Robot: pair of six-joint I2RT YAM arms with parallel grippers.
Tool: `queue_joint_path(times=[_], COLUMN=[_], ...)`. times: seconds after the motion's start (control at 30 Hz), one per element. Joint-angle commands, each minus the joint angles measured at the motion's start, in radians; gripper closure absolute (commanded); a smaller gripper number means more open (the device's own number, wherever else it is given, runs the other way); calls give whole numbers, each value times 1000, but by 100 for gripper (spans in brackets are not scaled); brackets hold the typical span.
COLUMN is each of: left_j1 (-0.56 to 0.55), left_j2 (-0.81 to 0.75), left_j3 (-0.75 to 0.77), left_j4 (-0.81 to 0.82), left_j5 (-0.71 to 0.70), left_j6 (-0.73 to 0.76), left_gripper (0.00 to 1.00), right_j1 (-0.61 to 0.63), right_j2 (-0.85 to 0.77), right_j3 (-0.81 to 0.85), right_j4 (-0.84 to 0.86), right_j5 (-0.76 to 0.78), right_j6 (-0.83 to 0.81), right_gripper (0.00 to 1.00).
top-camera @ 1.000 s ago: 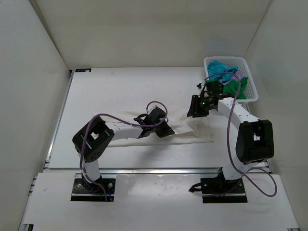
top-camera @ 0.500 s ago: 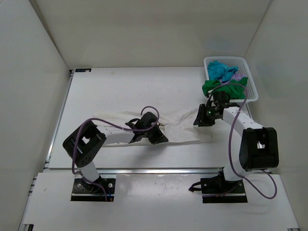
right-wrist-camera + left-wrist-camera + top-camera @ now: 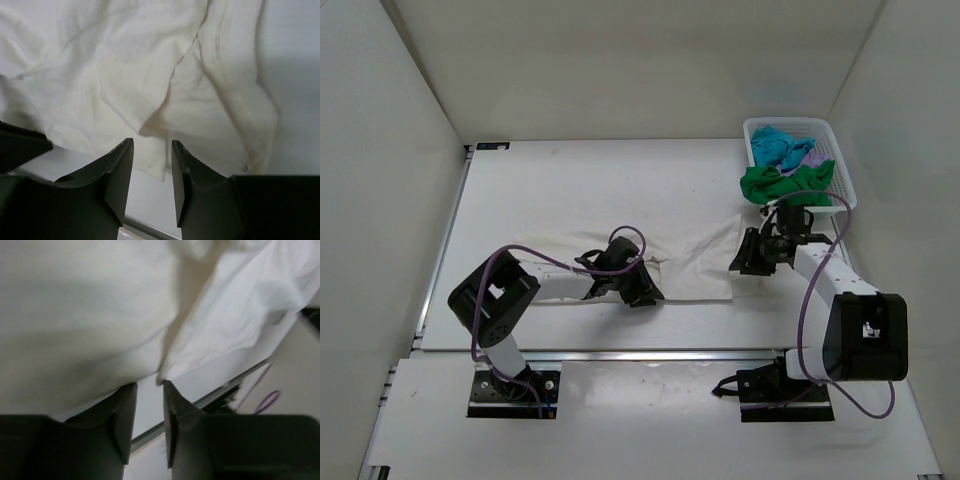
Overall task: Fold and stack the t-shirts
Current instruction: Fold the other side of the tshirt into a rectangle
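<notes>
- Both arms have drawn back toward the worktop's (image 3: 570,190) near edge, and the green t-shirt (image 3: 780,183) now drapes over the near rim of the basket (image 3: 750,125) at the far right corner.
- Left end effector (image 3: 150,384): fingers slightly parted, holding nothing, with the hem of the cream-white t-shirt (image 3: 695,270) at their tips.
- Right end effector (image 3: 152,142): fingers parted, empty, hovering over the shirt's right end.
- The shirt's long axis runs left to right, parallel to the near edge.
- Broad worktop stretches from it to the far edge.
</notes>
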Motion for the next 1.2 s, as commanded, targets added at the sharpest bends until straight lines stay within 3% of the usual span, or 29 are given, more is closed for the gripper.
queue_joint_path(times=[0.0,0.1,0.2,0.37,0.43,0.6,0.73,0.97,1.17], left_j1=[30,59,108,256,349,454,559,655,839], left_j2=[-89,-138,-212,-374,-443,-569,-570,-528,-499], left_j3=[-5,30,18,-68,-109,-157,-194,-34,-97], left_j4=[-36,-128,-187,-251,-294,-414,-422,-564,-538], left_j5=[28,34,25,13,8,-99,-122,-326,-290], left_j6=[78,169,227,275,324,398,389,468,418], left_gripper=[51,48,55,54,52,48,48,47,46], right_j1=[-35,-29,-32,-39,-34,-14,-12,-46,-55], right_j2=[45,92,130,220,252,288,302,317,296], right_j3=[105,140,133,153,154,148,146,110,84], right_j4=[119,198,297,361,366,404,401,426,435], right_j5=[17,87,121,135,143,126,119,58,26], right_j6=[34,61,106,154,156,183,183,173,151], right_gripper=[67,72,78,71,71,72,73,75,75])
